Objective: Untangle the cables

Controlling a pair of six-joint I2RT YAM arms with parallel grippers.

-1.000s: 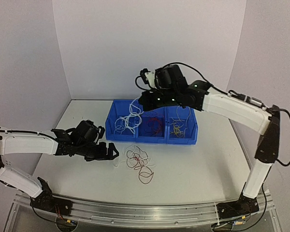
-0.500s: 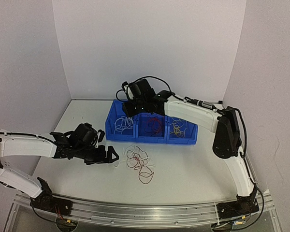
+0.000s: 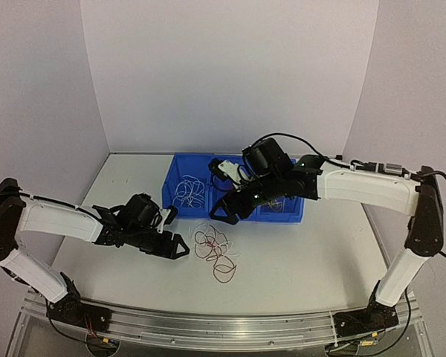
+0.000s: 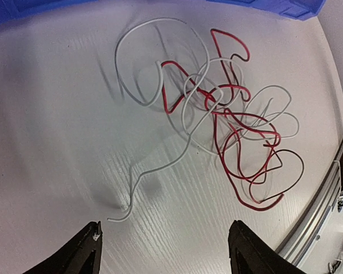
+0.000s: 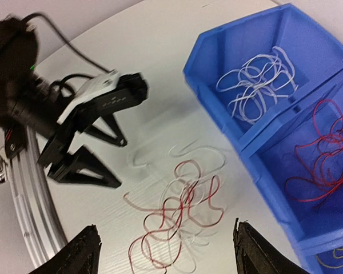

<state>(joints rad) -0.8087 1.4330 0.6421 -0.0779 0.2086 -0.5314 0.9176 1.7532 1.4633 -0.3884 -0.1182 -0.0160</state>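
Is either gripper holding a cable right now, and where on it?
Nothing is held. Left gripper and right gripper are both open and empty; the tangle lies on the table.

Cables on the table before the bins, right of the left end effector

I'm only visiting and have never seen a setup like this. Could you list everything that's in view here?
Blue bins: three, blue, side by side toward the back of the table.
White cables: a bundle, white, in the left bin.
Red cables: a bundle, red, in the middle bin.
Yellowish cables: a few, barely showing, in the right bin.
Loose tangle: several cables, white and red, on the table in front of the bins.
Table: one, white.
Rail: one, metal, near edge.
Left gripper: one, black, open, beside the tangle.
Right gripper: one, black, open, above the tangle.
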